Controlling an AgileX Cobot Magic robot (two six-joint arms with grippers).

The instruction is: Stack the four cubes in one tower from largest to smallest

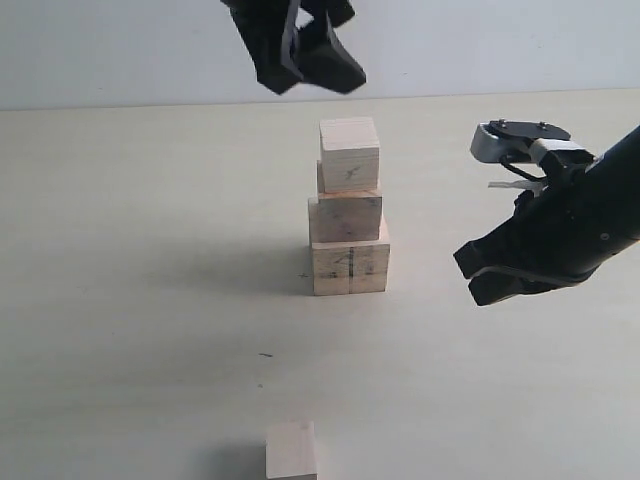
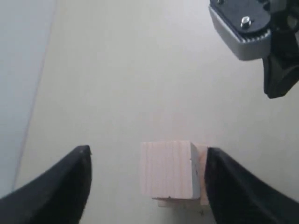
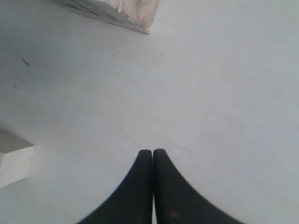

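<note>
Three pale wooden cubes stand as a tower: the largest cube [image 1: 350, 268] at the bottom with a dark line on its face, a middle cube [image 1: 346, 215] on it, and a top cube [image 1: 350, 153]. My left gripper [image 1: 310, 78] hangs open well above the top cube [image 2: 168, 170], touching nothing. The smallest cube [image 1: 291, 450] lies alone near the front edge. My right gripper [image 1: 472, 280] is shut and empty, to the right of the tower. In the right wrist view its shut fingertips [image 3: 153, 153] hover over the table, with the smallest cube [image 3: 11, 161] off to one side.
The pale table [image 1: 150, 250] spreads around the tower on all sides. A light wall [image 1: 120, 50] runs along the far edge. The right arm's grey wrist housing [image 2: 243, 32] shows in the left wrist view, beside the tower.
</note>
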